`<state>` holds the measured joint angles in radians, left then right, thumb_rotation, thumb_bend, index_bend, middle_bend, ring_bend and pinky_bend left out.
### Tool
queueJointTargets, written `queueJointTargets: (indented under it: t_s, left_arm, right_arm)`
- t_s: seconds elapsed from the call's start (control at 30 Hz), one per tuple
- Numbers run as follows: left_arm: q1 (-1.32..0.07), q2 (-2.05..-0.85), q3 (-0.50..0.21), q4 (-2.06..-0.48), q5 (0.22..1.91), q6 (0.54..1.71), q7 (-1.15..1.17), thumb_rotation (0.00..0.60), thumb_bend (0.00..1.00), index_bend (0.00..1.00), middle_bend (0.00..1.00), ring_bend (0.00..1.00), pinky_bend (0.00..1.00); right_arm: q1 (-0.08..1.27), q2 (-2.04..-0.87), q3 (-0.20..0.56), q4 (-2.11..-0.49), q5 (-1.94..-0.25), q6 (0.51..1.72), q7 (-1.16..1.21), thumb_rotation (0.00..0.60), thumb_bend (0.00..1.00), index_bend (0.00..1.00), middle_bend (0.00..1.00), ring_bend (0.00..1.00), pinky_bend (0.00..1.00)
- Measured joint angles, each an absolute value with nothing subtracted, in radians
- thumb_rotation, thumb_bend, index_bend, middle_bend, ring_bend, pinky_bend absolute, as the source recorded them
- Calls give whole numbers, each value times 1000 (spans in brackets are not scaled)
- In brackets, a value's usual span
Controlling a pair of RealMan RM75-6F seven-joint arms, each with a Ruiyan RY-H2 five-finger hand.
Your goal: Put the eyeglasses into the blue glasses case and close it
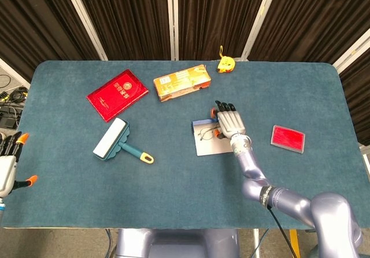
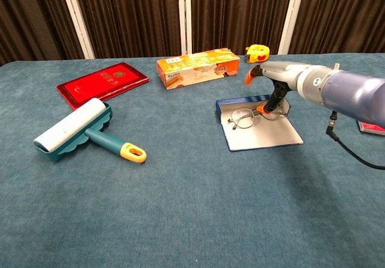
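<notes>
Ok, eyeglasses (image 2: 249, 116) lying in open blue glasses case (image 2: 264, 137), so step 1 looks done. Right hand (image 1: 229, 121) over them, fingers apart, holding nothing. Left hand (image 1: 8, 162) idle, open. Lid closing left.
</notes>
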<state>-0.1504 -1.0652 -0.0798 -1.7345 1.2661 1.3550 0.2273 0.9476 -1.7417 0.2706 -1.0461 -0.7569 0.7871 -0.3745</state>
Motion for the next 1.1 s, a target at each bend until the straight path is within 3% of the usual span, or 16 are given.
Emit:
queueJointTargets:
  t_s: [0.27,1.1]
  left_arm:
    - [-152,-1067,-78,-1733,1266,1354,230,600,0,0,0,0,0]
    - [-157,-1070,-85,-1718,1233,1346,228,600,0,0,0,0,0]
  right_arm:
    - [929,-1720,263,-1079,-812,802,-354,600,36,0,0,0,0]
    - [991,-1853,300,-901,-827,734,-340,600,32,0,0,0,0]
